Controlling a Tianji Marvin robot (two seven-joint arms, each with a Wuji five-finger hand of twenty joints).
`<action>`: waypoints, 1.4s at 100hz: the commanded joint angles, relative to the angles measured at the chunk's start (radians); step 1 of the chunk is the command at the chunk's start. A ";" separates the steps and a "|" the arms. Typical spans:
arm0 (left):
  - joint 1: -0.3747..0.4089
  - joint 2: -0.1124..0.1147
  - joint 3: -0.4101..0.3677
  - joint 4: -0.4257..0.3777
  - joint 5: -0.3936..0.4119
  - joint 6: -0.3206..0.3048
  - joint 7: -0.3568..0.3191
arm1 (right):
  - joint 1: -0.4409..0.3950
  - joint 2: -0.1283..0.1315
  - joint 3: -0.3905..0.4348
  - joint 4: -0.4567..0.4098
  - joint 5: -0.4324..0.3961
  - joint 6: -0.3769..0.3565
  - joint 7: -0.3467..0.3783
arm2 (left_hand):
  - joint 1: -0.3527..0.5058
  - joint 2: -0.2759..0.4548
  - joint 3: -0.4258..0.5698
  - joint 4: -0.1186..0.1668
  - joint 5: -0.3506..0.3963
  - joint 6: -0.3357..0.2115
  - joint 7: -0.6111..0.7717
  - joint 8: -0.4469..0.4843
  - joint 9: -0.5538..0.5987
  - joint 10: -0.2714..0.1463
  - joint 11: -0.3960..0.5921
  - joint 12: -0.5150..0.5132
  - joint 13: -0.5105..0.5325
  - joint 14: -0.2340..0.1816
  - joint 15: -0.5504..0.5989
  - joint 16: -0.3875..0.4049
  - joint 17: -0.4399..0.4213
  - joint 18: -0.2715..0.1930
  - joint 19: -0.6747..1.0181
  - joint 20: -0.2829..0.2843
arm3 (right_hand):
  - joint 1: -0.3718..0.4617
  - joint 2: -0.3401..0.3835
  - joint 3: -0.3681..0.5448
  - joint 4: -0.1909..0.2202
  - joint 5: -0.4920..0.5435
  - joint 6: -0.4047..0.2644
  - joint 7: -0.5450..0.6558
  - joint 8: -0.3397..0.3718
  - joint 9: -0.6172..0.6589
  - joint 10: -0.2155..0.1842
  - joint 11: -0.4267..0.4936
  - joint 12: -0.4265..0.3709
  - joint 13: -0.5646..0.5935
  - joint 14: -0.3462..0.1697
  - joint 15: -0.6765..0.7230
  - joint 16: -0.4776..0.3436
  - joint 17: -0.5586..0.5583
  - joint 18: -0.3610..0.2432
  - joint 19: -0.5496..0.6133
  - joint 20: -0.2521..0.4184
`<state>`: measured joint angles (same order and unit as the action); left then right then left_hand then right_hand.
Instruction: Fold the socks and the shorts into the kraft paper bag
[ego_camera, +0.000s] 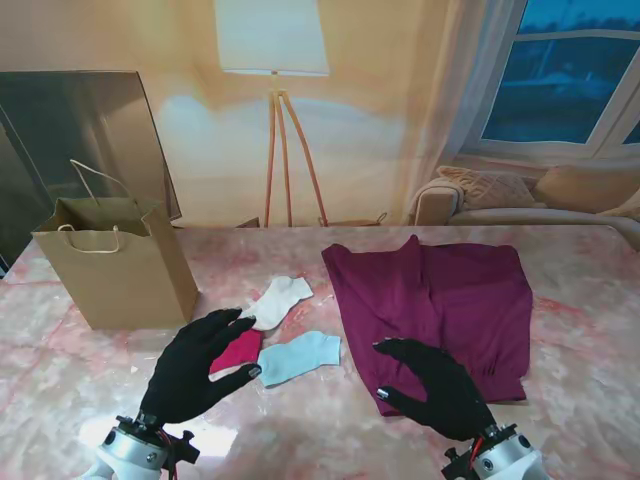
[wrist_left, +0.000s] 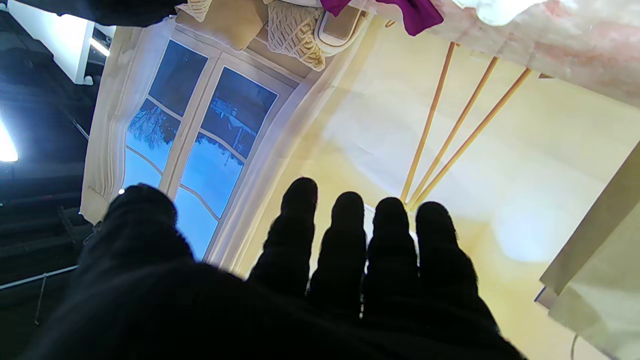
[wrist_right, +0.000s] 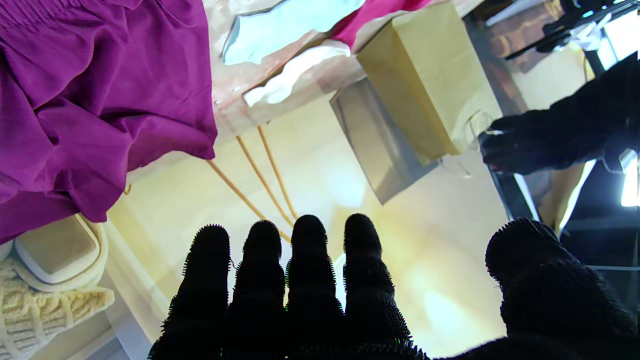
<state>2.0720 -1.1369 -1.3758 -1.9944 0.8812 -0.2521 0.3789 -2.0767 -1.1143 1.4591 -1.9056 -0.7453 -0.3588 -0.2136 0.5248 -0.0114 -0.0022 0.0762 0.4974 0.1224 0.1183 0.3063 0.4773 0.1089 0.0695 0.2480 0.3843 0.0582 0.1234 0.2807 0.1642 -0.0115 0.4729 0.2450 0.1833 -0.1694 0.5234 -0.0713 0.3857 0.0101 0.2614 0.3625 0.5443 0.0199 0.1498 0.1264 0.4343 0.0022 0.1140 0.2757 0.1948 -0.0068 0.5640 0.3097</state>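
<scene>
The left hand (ego_camera: 200, 365) hovers with its 5 fingers spread and nothing in them, fingertips over the edge of the red sock (ego_camera: 238, 351). The right hand (ego_camera: 437, 387) is likewise spread and empty, poised over the near corner of the purple shorts (ego_camera: 440, 305).

Just beyond the left hand's fingertips lie 3 socks: the red one partly hidden under them, a pale blue sock (ego_camera: 299, 356) beside the thumb toward the right hand, and a white sock (ego_camera: 278, 300) a little farther out. The kraft paper bag (ego_camera: 120, 270) stands upright with its mouth open, farther out and to the outside of the left hand.

All of it looks light and limp, so I'd expect each piece to sag and drape when lifted; a pinch at a cuff or toe end should suit the socks, and 2 corners of the waistband or hem the shorts. The socks lie with their long axes slanting from the left hand toward the shorts. The shorts spread flat ahead of the right hand, legs seemingly pointing away from me, though which end is the waistband I cannot tell for certain.
</scene>
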 joint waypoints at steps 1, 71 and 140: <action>0.003 0.009 -0.024 -0.055 0.003 0.009 -0.019 | 0.003 -0.004 -0.008 -0.005 0.000 0.004 0.004 | 0.026 0.012 0.012 -0.022 0.026 -0.019 0.014 -0.003 0.026 -0.032 0.015 -0.007 0.020 -0.011 0.002 0.000 0.008 0.000 0.019 0.023 | 0.015 0.016 -0.028 0.032 0.010 -0.022 0.005 -0.005 0.008 -0.010 0.017 0.016 0.025 -0.021 0.006 -0.006 -0.005 -0.020 0.021 -0.047; -0.251 0.045 -0.296 -0.244 -0.033 0.265 -0.483 | 0.041 -0.005 -0.049 0.032 0.024 0.025 0.000 | 0.261 -0.497 0.589 -0.162 0.124 -0.223 0.515 0.384 0.357 -0.107 0.200 0.205 0.332 0.012 0.235 0.233 0.264 0.032 0.406 0.146 | 0.049 0.023 -0.053 0.030 0.024 -0.028 0.014 -0.006 0.027 -0.008 0.040 0.028 0.044 -0.012 0.014 0.000 0.003 -0.012 0.040 -0.044; -0.569 0.085 -0.365 0.116 0.145 0.187 -0.538 | 0.146 -0.002 -0.102 0.102 0.103 0.081 0.063 | 0.413 -0.646 0.721 -0.200 0.247 -0.334 0.848 0.280 0.674 -0.111 0.106 0.567 0.534 0.038 0.371 0.446 0.528 0.103 0.589 0.087 | 0.060 0.027 -0.067 0.031 0.026 -0.032 0.019 -0.007 0.035 -0.006 0.058 0.037 0.054 -0.002 0.018 0.007 0.003 -0.007 0.050 -0.045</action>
<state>1.5192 -1.0599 -1.7408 -1.9034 1.0235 -0.0666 -0.1763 -1.9364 -1.1145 1.3652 -1.8084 -0.6445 -0.2864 -0.1577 0.8983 -0.6231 0.6740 -0.0783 0.7208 -0.1966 0.9331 0.5973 1.1103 0.0231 0.1923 0.8190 0.9000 0.0743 0.4851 0.7312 0.6757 0.0809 1.0478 0.3482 0.2338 -0.1653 0.4851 -0.0658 0.3999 0.0007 0.2675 0.3625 0.5549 0.0199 0.1979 0.1483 0.4752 0.0023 0.1242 0.2757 0.1960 -0.0042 0.5886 0.3094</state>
